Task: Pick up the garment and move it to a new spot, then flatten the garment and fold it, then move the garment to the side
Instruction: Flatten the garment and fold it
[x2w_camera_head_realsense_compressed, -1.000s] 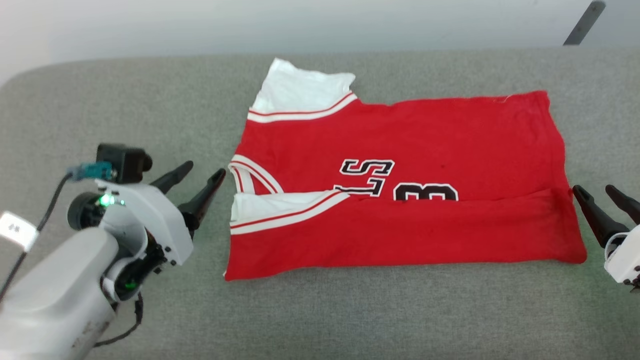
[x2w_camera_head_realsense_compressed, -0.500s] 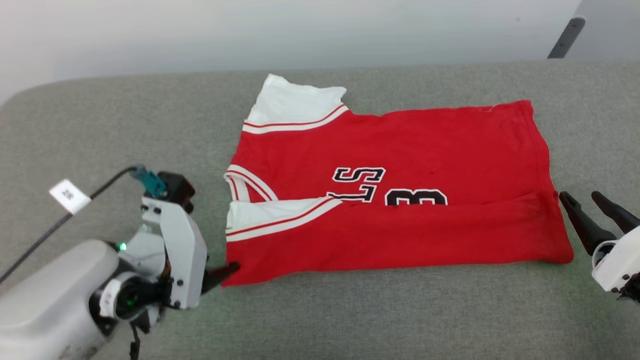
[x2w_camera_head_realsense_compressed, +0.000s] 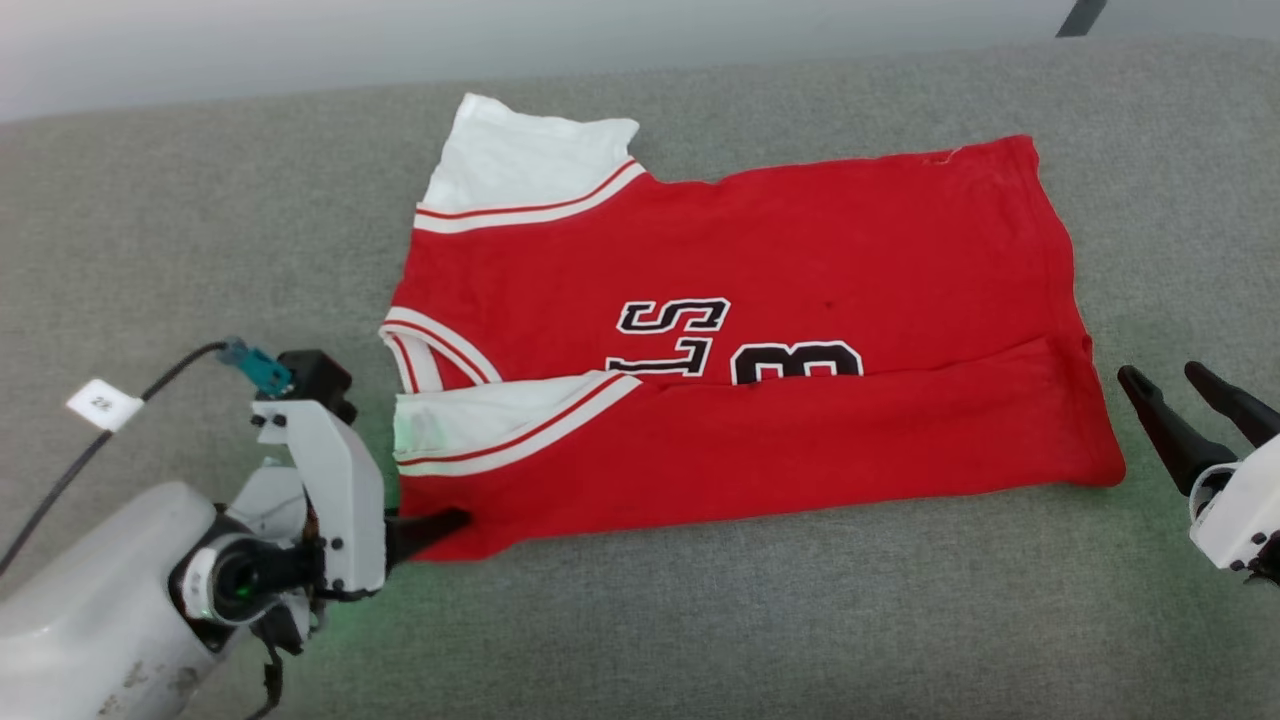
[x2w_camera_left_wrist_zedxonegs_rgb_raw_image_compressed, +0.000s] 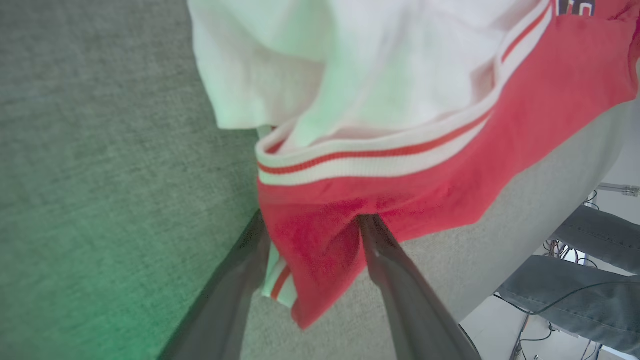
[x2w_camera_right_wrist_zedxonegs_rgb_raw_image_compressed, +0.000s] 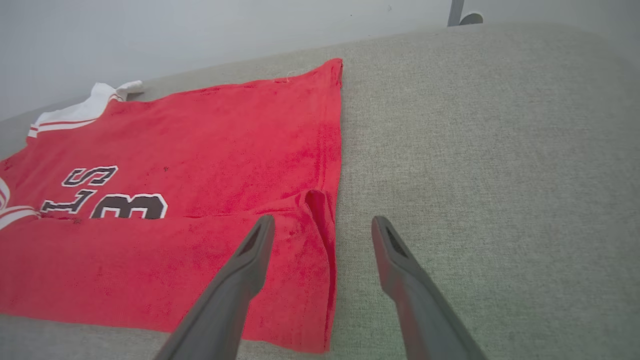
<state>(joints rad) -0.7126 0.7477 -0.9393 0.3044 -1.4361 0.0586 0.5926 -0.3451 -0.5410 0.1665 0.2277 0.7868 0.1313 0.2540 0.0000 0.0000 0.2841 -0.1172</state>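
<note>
Where the grey padded surface (x2w_camera_head_realsense_compressed: 200, 200) stretches wide, the garment (x2w_camera_head_realsense_compressed: 760, 250) lies flat on its middle, red side up, its near long edge folded over so that only "LS" and "3" of the black lettering (x2w_camera_head_realsense_compressed: 740, 345) show (white inside bared at the left end). The left gripper (x2w_camera_left_wrist_zedxonegs_rgb_raw_image_compressed: 314, 222) is at the near left corner, fingers (x2w_camera_left_wrist_zedxonegs_rgb_raw_image_compressed: 395, 280) apart with that red corner between them. The right gripper (x2w_camera_head_realsense_compressed: 1160, 375) hangs spread wide just beside the right hem.

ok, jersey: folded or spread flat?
Partly folded. The garment has its near long edge turned over the front, hiding the lower part of the lettering; the far side lies spread flat.
</note>
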